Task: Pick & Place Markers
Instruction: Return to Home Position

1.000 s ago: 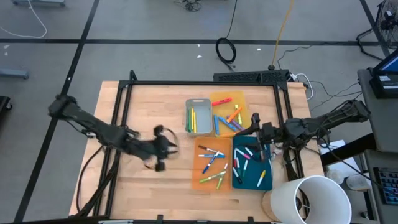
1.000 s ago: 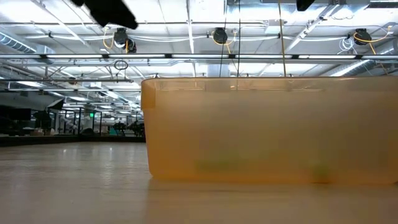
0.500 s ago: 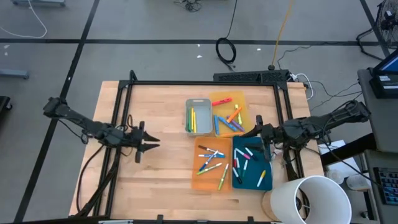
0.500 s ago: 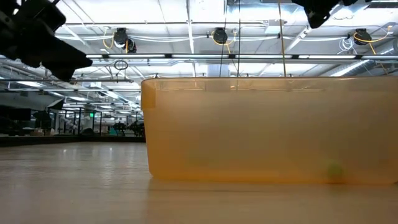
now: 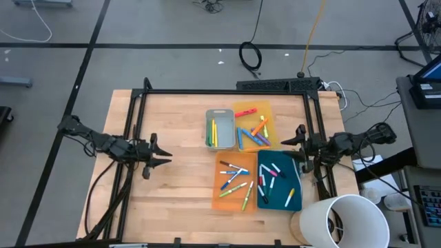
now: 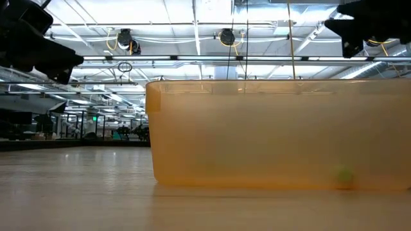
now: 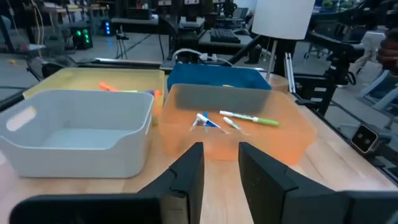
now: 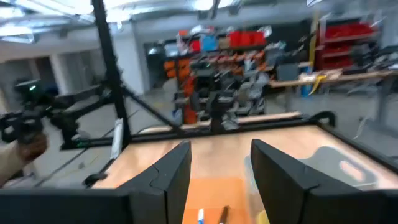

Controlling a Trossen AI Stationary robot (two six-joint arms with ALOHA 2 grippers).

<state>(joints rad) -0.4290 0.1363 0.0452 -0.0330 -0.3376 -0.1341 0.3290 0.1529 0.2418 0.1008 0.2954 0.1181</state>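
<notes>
Markers (image 5: 236, 178) in mixed colours lie loose in the four trays: grey tray (image 5: 220, 116), yellow tray (image 5: 242, 108), orange tray (image 5: 219, 201) and blue tray (image 5: 295, 201). My left gripper (image 5: 164, 156) hovers open over bare wood left of the orange tray, pointing at the trays. In the left wrist view its fingers (image 7: 221, 168) face the orange tray's markers (image 7: 239, 119). My right gripper (image 5: 300, 145) hovers open at the table's right side, beside the yellow and blue trays; the right wrist view (image 8: 221, 168) looks across the table. Neither holds a marker.
The trays sit two by two at the table's middle. A black frame (image 5: 227, 91) runs along the far edge and both sides. A white cylinder (image 5: 344, 220) stands at the near right corner. In the low view the orange tray's wall (image 6: 276, 135) fills the middle.
My left gripper has drawn back toward the table's left edge, away from the orange tray, then steadied. My right gripper has pulled back toward the right edge, off the trays. A green marker in the orange tray has shifted and come to rest by its near wall.
</notes>
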